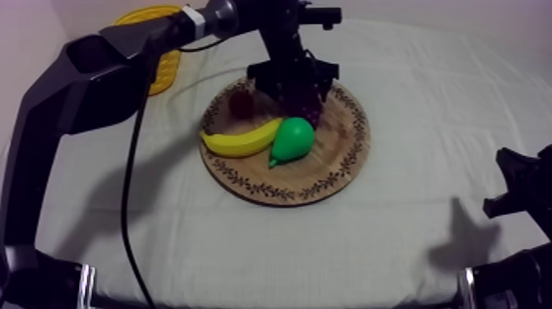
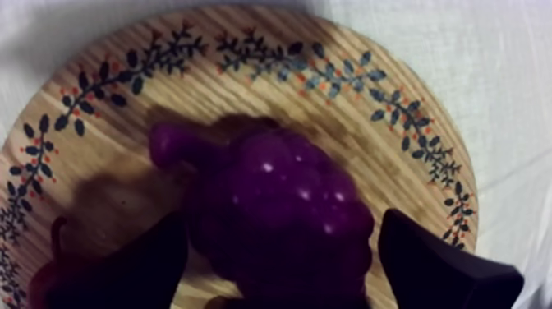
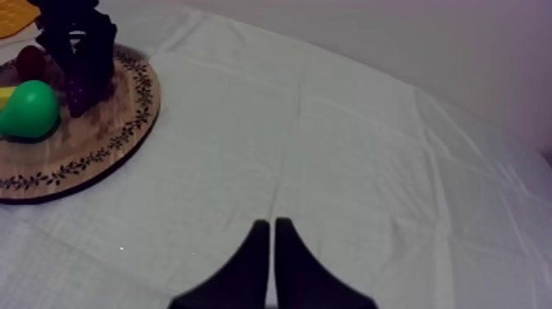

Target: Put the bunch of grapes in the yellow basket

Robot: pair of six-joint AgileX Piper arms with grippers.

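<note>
Left gripper (image 2: 283, 215): two black fingers (image 2: 435, 267) spread apart, one at each side of the bunch of grapes (image 2: 279, 193) and close against it. A sliver of wood shows between the bunch and one finger; no firm hold on it yet. The gripper sits low over the far half of the board, its arm reaching in from the upper left of the top view.

Bunch of grapes: purple, lying on the wooden board (image 2: 353, 107) between those fingers.

Wooden board: round, with a leaf-patterned rim, flat on the cloth (image 3: 345, 131).

Small red fruit (image 1: 241, 103): on the board, just beside the grapes.

Pear (image 1: 293, 138): green, near the board's middle, on the near side of the grapes.

Banana (image 1: 238, 141): yellow, on the board's left part, one tip against the pear.

Yellow basket (image 1: 167, 67): on the cloth beyond the board's left edge, apart from it, partly behind the left arm.

Right gripper (image 3: 273, 223): fingers pressed together in a narrow wedge, holding nothing, over bare cloth well apart from the board.
</note>
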